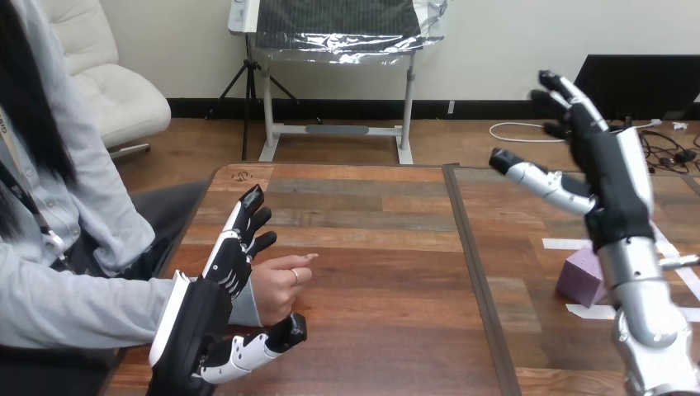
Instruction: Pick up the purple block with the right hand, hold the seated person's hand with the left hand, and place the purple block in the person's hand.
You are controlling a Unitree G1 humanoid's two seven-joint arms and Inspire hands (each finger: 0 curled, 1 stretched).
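1. The right hand [611, 169] is raised at the view's 2 o'clock, above the table [371, 247]. Its fingers are straight and spread, its thumb juts out toward 9 o'clock, and it holds nothing.
2. The purple block [581, 276] lies on the table at the view's 4 o'clock, between 6 and 7 o'clock of the right hand and well apart from it. No finger touches it.
3. The block's right edge is hidden behind the silver right forearm [648, 289], which rises from the bottom edge at 5 o'clock.
4. White tape strips [561, 244] lie on the wood around the block, at its 12 and 5 o'clock.
5. The left hand [196, 320] is at the view's 7 o'clock. Its fingers are stretched out straight toward 1 o'clock, and its thumb points toward 3 o'clock.
6. The person's hand [279, 285] rests on the table between those fingers and the thumb, with a finger pointing toward 3 o'clock. The robot's fingers lie just beside its back, not curled round it. Whether they touch, I cannot tell.
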